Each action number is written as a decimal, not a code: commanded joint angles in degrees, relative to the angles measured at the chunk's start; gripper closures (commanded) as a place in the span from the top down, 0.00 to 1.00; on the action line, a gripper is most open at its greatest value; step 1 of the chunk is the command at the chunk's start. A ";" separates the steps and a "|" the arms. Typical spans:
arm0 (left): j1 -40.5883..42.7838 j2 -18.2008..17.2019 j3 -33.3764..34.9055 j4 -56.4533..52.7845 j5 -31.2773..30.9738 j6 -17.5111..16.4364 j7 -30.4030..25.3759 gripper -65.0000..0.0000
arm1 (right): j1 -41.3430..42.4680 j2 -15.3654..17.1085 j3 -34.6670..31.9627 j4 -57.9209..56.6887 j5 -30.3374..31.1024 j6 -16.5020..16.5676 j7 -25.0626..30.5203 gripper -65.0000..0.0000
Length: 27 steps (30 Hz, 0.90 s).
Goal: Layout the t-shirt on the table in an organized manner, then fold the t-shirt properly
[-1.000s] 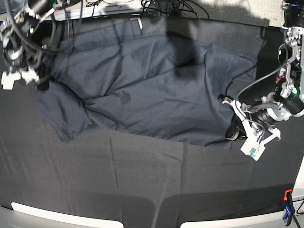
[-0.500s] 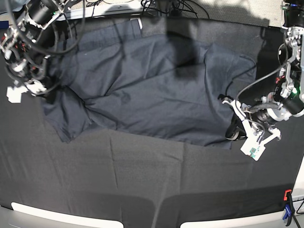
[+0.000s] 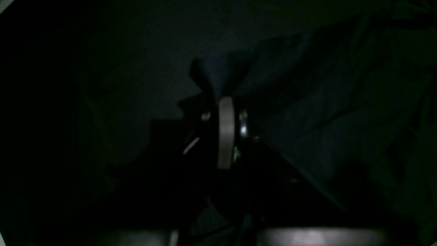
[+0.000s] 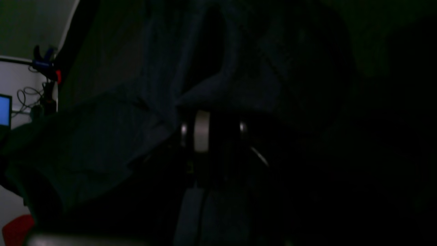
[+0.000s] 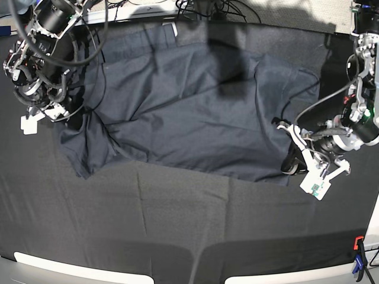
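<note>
The t-shirt (image 5: 189,112) lies spread across the upper centre of the bench (image 5: 177,225). The left end effector (image 5: 291,164), at frame right, is clamped on its edge. The right end effector (image 5: 50,109), at upper left, sits at the shirt; its grip cannot be determined.

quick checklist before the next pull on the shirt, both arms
1. Left gripper shut on the t-shirt hem corner: ok.
2. Right gripper at the sleeve side, fabric between the fingers, grip closed: cannot tell.
3. Shirt body spread flat on the table: not ok, creased and bunched near the right gripper.
4. Collar label at the far edge, visible: ok.
5. Shirt fully on the table: ok.
</note>
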 commanded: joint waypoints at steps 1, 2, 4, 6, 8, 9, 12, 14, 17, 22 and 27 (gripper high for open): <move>-1.11 -0.68 -0.39 0.96 -0.31 0.17 -1.33 0.00 | 0.74 1.09 -0.02 1.03 1.66 1.59 -0.68 0.15; -1.11 -0.68 -0.39 0.96 -0.31 0.17 -1.33 0.00 | 0.74 1.11 0.00 1.29 1.62 1.59 -1.36 0.16; -1.11 -0.68 -0.39 0.96 -0.31 0.17 -1.33 0.00 | 0.57 1.07 0.00 1.97 1.01 1.59 -1.36 0.23; -1.11 -0.68 -0.39 0.96 -0.31 0.15 -1.31 0.00 | 0.24 1.07 0.00 2.95 0.74 1.59 -1.36 0.32; -1.11 -0.68 -0.39 0.96 -0.31 0.17 -1.31 0.00 | -0.42 1.07 0.00 4.48 0.81 1.59 -1.36 0.38; -1.11 -0.68 -0.39 0.96 -0.31 0.17 -1.31 0.00 | -0.92 1.07 0.00 5.53 0.81 1.59 -1.33 0.38; -1.11 -0.68 -0.39 0.96 -0.31 0.17 -1.33 0.00 | -1.92 1.07 0.00 8.85 0.79 1.59 -1.33 0.38; -1.11 -0.68 -0.39 0.96 -0.31 0.15 -1.31 0.00 | -2.14 1.05 0.00 11.19 0.70 1.59 -1.33 0.38; -1.11 -0.68 -0.39 0.96 -0.31 0.17 -1.31 0.00 | -2.08 1.07 0.00 14.84 -0.94 1.59 -1.29 0.38; -1.11 -0.68 -0.39 0.96 -0.31 0.17 -1.31 0.00 | -1.77 1.09 0.00 19.12 -7.87 1.59 0.90 0.38; -1.11 -0.68 -0.39 0.96 -0.31 0.17 -1.33 0.00 | -1.77 1.49 0.00 19.63 -13.77 1.59 2.54 0.38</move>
